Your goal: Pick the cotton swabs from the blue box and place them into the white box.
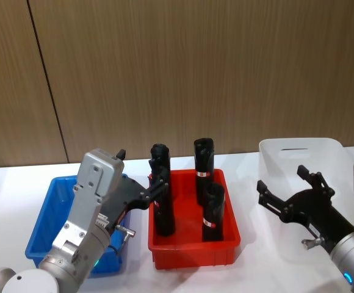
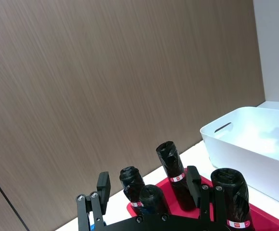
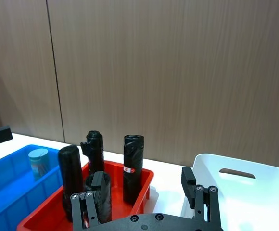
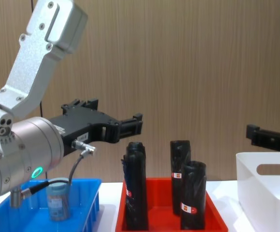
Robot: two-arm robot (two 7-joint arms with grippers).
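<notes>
Left gripper [image 4: 130, 124]: jaws spread, nothing between them; held high, pointing forward over the gap between blue box [image 4: 89, 200] and red bin [image 1: 192, 251], probably staged for a descent.

Cotton swabs [image 4: 58, 199]: one tub seen, below and behind the left jaws, upright in the blue box. Clear wall, grey-blue round lid, pale sticks faintly inside; shorter than the black rolls [image 1: 163, 207] in the red bin.

Right gripper [image 1: 287, 190]: jaws spread, empty, hovering at the near rim of the white box [image 1: 332, 152], seemingly waiting.

White box: smooth walls, oval handle cutout, nothing visible inside.
</notes>
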